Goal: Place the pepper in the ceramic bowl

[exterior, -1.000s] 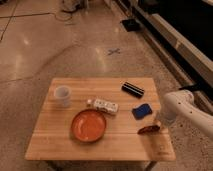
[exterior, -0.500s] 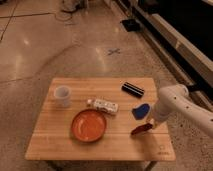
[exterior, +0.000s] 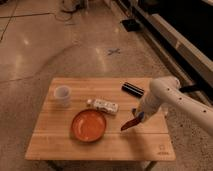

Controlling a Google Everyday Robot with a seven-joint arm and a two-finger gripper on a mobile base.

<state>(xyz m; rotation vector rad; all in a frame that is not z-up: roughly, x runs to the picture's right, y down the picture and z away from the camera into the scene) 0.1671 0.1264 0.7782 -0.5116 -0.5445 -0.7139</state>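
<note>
The pepper point(exterior: 130, 123) is a small dark red tapered item hanging tilted from my gripper point(exterior: 137, 117), just above the wooden table point(exterior: 100, 147). The gripper is shut on its upper end. The white arm reaches in from the right. The ceramic bowl point(exterior: 89, 125) is orange-brown, wide and shallow, and stands on the table to the left of the pepper with a small gap between them. It holds nothing.
A white cup point(exterior: 62, 95) stands at the table's back left. A white bottle point(exterior: 103, 105) lies behind the bowl. A black bar point(exterior: 133, 89) lies at the back right, next to the arm. The blue pad is mostly hidden behind the arm.
The gripper has moved left across the table with the pepper in it, from the front right corner toward the bowl. The arm now covers the blue pad.
</note>
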